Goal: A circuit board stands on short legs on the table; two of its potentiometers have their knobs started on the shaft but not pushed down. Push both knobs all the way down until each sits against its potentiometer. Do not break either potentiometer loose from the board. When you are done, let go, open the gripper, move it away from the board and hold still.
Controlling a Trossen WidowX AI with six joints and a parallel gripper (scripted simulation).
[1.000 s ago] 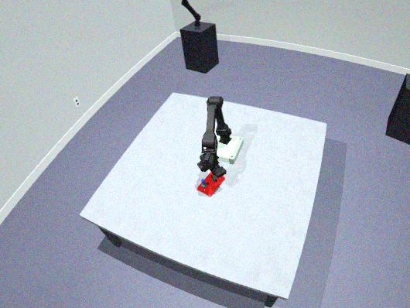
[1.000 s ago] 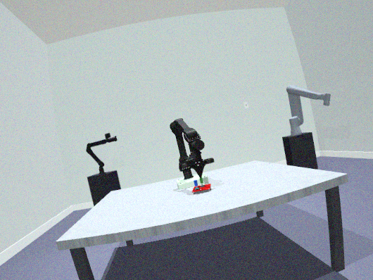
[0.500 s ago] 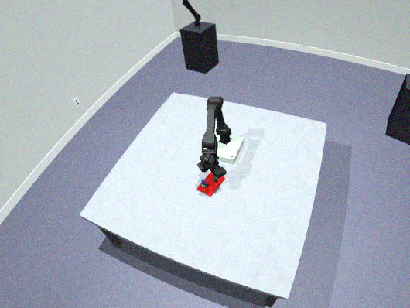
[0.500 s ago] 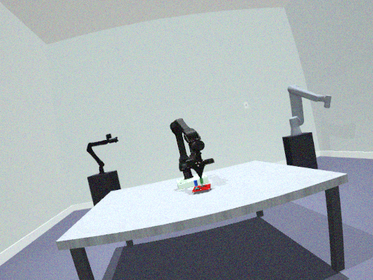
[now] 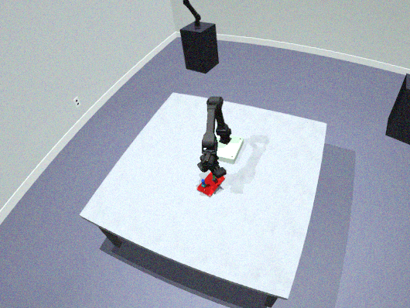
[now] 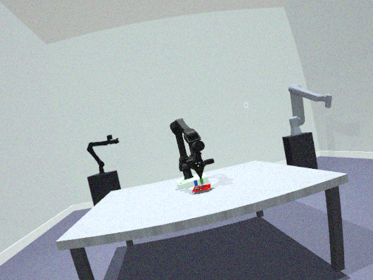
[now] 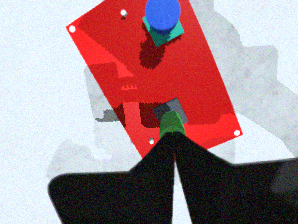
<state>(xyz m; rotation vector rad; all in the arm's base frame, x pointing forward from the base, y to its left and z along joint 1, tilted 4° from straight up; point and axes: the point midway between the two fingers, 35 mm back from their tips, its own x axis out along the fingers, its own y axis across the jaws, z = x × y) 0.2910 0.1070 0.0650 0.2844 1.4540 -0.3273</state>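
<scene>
Red and rectangular, a circuit board (image 5: 210, 189) (image 6: 205, 188) (image 7: 200, 75) stands well inside the edges of the pale grey table (image 5: 251, 232) (image 6: 158, 211). A blue cylindrical knob (image 5: 203, 181) (image 6: 196, 183) (image 7: 162, 12) rises above its teal potentiometer (image 7: 161, 36) near one board edge. Toward the opposite end, the black gripper (image 5: 216, 175) (image 6: 201, 176) (image 7: 172, 138) has its fingers together, tips at the green knob (image 5: 214, 178) (image 6: 201, 181) (image 7: 171, 123). Behind lies a pale green slab (image 5: 234, 148) (image 6: 183, 183).
</scene>
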